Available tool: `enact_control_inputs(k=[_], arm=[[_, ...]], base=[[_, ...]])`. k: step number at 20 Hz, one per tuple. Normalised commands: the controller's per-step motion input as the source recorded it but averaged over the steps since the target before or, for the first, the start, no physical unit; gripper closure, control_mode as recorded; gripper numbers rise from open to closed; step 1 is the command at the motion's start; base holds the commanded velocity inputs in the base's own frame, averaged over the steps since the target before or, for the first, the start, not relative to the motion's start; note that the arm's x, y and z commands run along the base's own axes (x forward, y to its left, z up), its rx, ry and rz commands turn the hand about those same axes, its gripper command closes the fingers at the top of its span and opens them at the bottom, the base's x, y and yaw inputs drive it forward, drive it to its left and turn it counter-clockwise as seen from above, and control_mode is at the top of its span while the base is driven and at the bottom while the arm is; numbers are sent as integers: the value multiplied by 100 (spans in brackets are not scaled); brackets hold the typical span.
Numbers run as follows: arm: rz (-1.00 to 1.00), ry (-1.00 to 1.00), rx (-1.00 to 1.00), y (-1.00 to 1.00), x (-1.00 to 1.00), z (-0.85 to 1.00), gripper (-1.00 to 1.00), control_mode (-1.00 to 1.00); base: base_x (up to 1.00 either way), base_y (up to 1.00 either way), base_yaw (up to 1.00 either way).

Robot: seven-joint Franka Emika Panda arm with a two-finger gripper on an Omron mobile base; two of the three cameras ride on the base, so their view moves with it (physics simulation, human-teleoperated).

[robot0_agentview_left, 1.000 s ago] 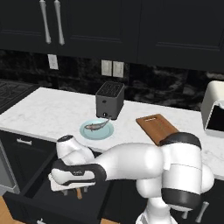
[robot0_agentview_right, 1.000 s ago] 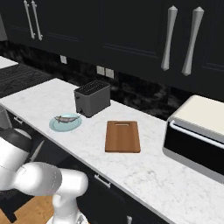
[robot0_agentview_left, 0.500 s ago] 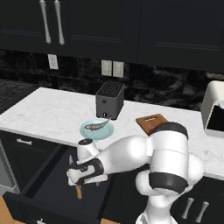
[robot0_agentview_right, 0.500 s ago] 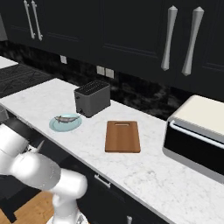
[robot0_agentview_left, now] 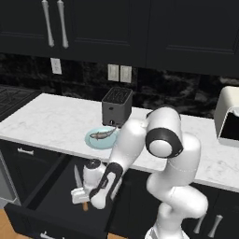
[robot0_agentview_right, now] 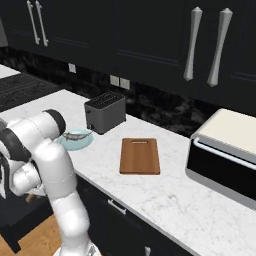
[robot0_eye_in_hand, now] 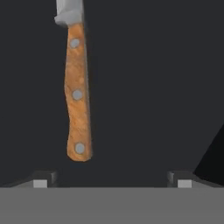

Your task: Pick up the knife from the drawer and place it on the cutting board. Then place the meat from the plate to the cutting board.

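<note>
A: Where is the hand (robot0_agentview_left: pixel 80 196)?

B: Low inside the open drawer (robot0_agentview_left: pixel 56 198), reached down from the table (robot0_agentview_left: pixel 51 123) edge. In the hand view its two dark tips sit wide apart at the bottom, with nothing between them. So it is spread and holds nothing.

A: And the knife (robot0_agentview_left: pixel 77 179)?

B: It lies flat on the dark drawer floor. In the left base view the silver blade runs away from the hand toward the back of the drawer, and the brown handle is just beside the hand. In the hand view the handle (robot0_eye_in_hand: pixel 77 94), with three silver rivets, lies lengthwise between the lines of the two tips, nearer the left one; its butt end stops just short of them. Whether a tip touches it I cannot tell.

A: The meat (robot0_agentview_left: pixel 101 135)?

B: On the plate (robot0_agentview_left: pixel 93 141), which sits on the table just in front of the black toaster (robot0_agentview_left: pixel 115 106).

A: The board?

B: The board (robot0_agentview_right: pixel 140 155) lies flat on the table and bare, to the right of the toaster and well apart from the plate. A white oven (robot0_agentview_right: pixel 227 150) stands further right of it.
</note>
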Motion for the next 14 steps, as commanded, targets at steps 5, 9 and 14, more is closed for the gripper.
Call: enact_control_inputs(k=[5,9,14], arm=[[-1,0,-6,49,25,29,-100,-100],[0,12,-2,17,12,0,-100,-100],[0,10,0,-35,0,-22,-100,-100]], base=[[0,0,0],[0,0,0],[0,0,0]])
